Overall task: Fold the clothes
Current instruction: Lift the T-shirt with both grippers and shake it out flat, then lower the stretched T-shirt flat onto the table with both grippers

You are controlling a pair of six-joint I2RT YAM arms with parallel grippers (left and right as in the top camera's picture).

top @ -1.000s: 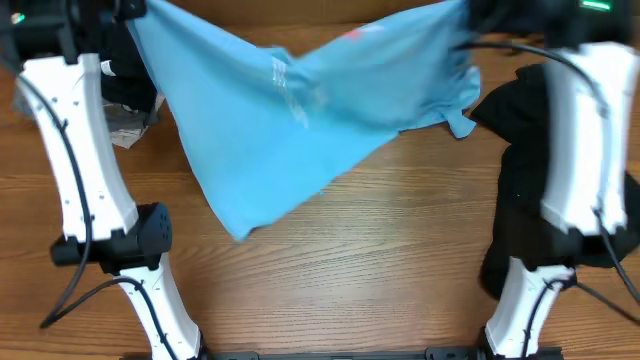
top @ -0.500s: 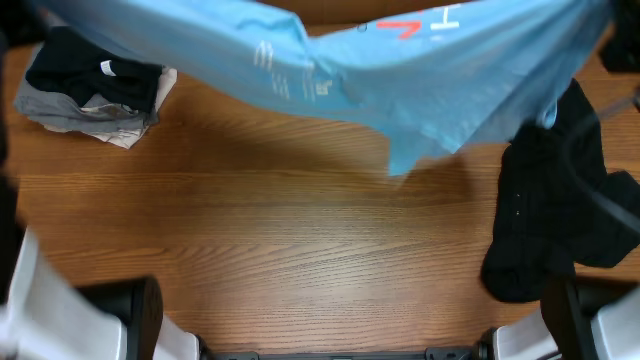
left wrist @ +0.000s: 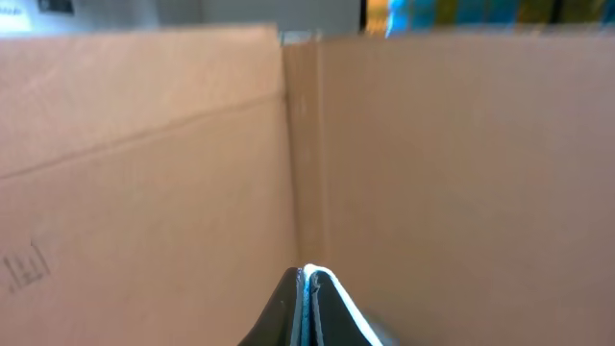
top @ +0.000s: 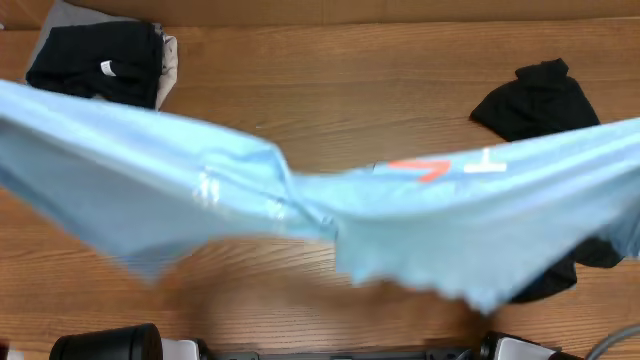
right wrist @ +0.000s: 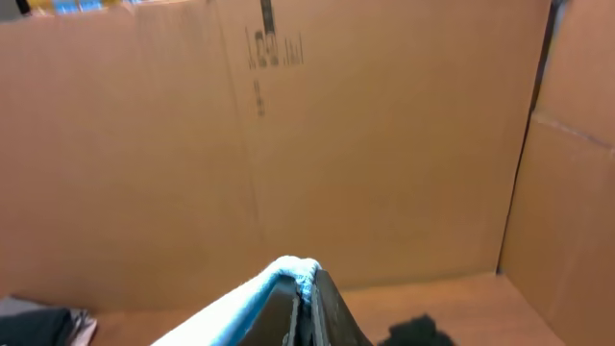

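Evidently partway through: the light blue T-shirt (top: 300, 200) hangs unfolded between left gripper (left wrist: 307, 288) and right gripper (right wrist: 303, 288) (both pinching its edge). 1 black garment (top: 540, 100) waits crumpled.

Even, bright light; the T-shirt (top: 320, 212) smears with motion blur.

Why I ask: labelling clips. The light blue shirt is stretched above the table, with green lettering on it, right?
Not quite. The shirt is stretched above the table, but its lettering is red and white; the overhead view shows it.
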